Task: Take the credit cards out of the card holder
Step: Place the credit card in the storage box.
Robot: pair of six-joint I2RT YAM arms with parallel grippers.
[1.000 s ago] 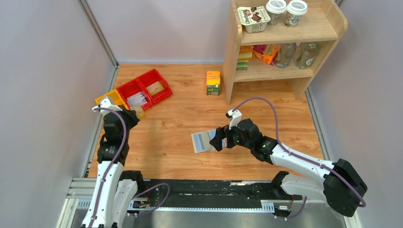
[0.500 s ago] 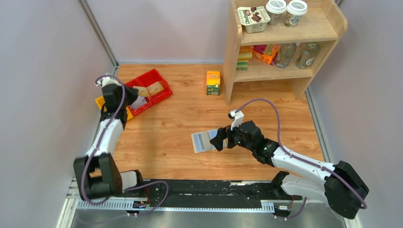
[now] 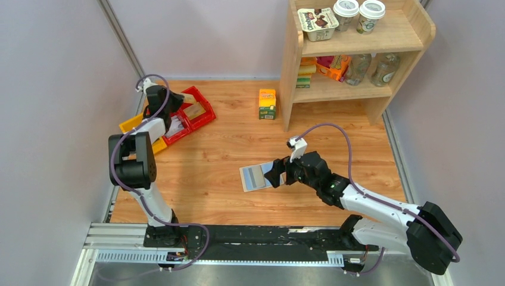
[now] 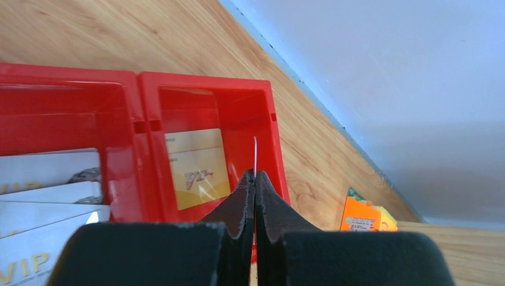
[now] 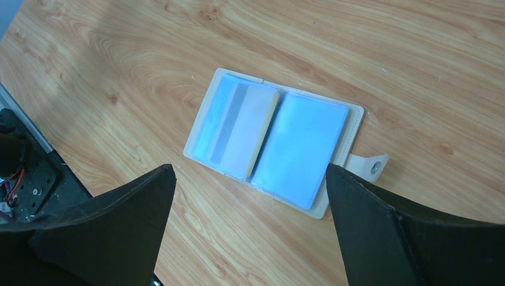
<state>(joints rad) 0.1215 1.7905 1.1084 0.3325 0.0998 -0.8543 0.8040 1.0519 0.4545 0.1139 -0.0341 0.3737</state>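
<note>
Wood-grain counter (image 5: 417,71), smooth, with a soft sheen. Card holder (image 5: 309,149) of matt beige stuff like fake leather outside; inside, light blue under clear glossy plastic sleeves. Credit card (image 5: 244,134) of smooth plastic, whitish with a dull grey stripe. Red bins (image 4: 208,101) of hard glossy plastic. Yellow cards (image 4: 196,167) inside one, shiny too. Left pincer (image 4: 255,176) with matt black pads, finely rough like foam; thin yellow card (image 4: 255,154) between them, edge only, finish not to tell. Shelf (image 3: 290,77) of pale matt wood

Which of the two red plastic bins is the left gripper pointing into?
The red bin holding two yellow cards: the left gripper, shut on a thin edge-on card, aims there. The neighbouring red bin holds whitish cards.
</note>
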